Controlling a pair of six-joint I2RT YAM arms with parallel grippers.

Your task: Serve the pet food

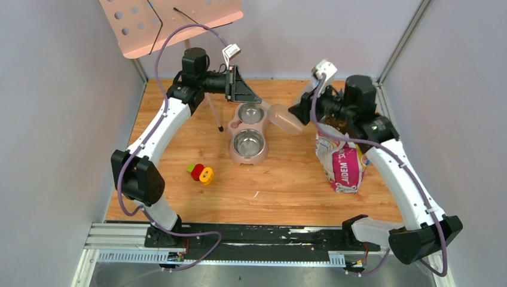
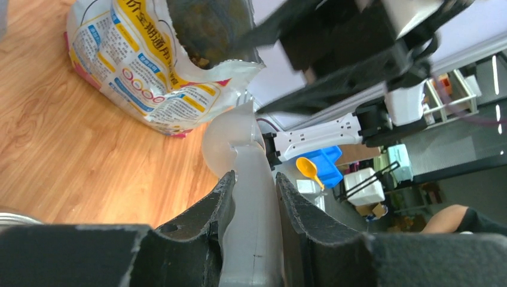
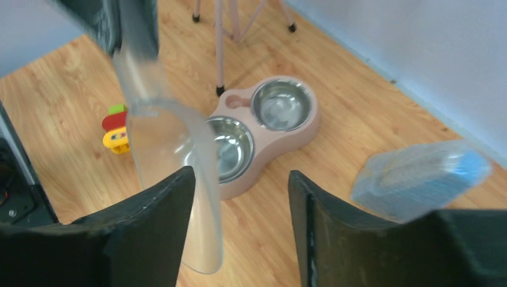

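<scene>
Two arms rose from one black rail [image 1: 239, 236] at the desk's 6 o'clock edge: the left arm [image 1: 158, 128] bowed out toward 9, and the right arm [image 1: 394, 167] bowed out toward 3. One wood-grain desk [image 1: 287, 185] carried everything.

Nearest lay one red, green and yellow toy [image 1: 201, 173], at 8 o'clock from the feeder. One printed bag [image 1: 344, 164] sat at 4 o'clock from the feeder, well apart from the toy, with its torn mouth turned toward 12. The pet food [image 2: 203, 42] sat inside that mouth as a brown, grainy heap.

One pink feeder [image 1: 234, 156] lay mid-desk and held two steel bowls, the near bowl [image 1: 247, 142] at its 6 and the far bowl [image 1: 250, 112] at its 12. Both showed shiny bottoms.

One translucent scoop [image 1: 286, 118] hung above the desk at 2 o'clock from the feeder, between the two wrists. The left fingers [image 2: 224, 194] were clenched on its narrow end. The right fingers [image 3: 161, 221] stood apart, released. The scoop's other end lay blurred beside one of them, with a wide gap to the other.

Farthest, at 11 o'clock, one pink perforated board [image 1: 170, 21] topped a thin-legged stand. Pale grey walls [image 1: 54, 89] closed off the 9, 12 and 3 o'clock sides, with metal posts in the two far corners.
</scene>
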